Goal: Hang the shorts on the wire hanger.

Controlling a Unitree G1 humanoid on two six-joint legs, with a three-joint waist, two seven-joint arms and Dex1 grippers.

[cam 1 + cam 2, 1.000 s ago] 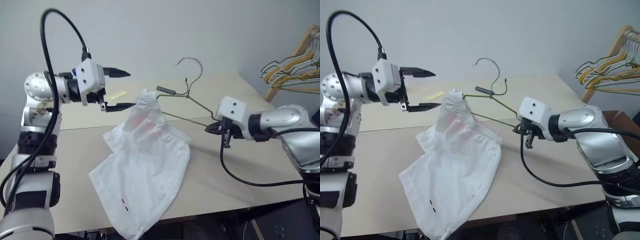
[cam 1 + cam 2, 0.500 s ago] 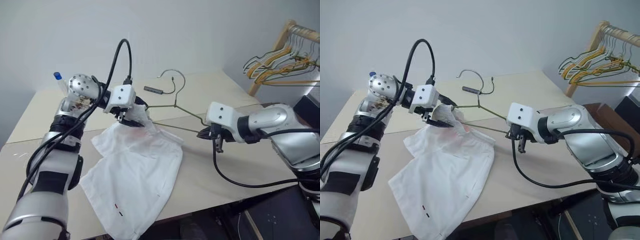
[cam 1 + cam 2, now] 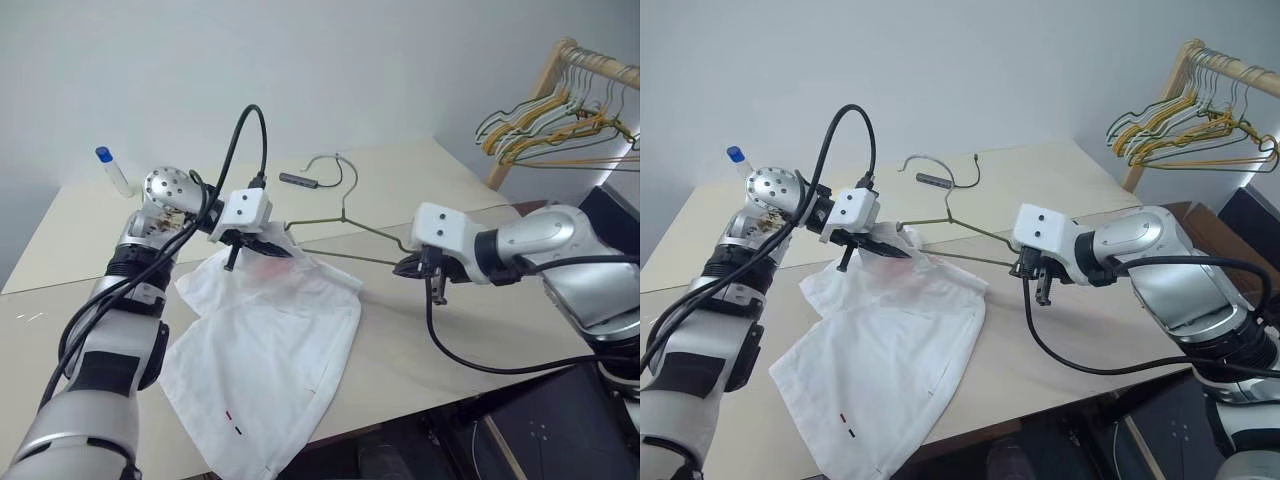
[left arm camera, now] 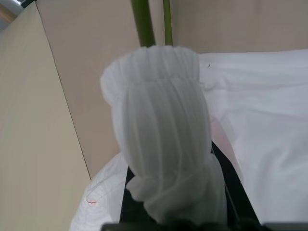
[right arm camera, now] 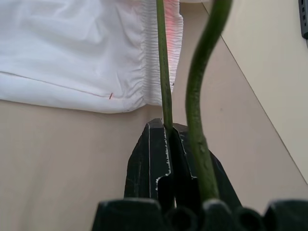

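Bunched hangers (image 3: pixel 545 125) far right; bottle (image 3: pixel 112 170), adapter (image 3: pixel 298 180) behind shorts (image 3: pixel 270 350).

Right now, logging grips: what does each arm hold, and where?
Left gripper: white cloth shorts, bunched elastic waistband. Right gripper: olive-grey wire hanger, its end corner.

Left gripper (image 4: pixel 175 211) fingertips buried under the bunched elastic waistband of the large white cloth shorts (image 4: pixel 163 139). Thin olive-grey wire hanger (image 5: pixel 162 67) runs past the right gripper (image 5: pixel 171 159), cut off at frame top; its far end hidden inside the waistband.
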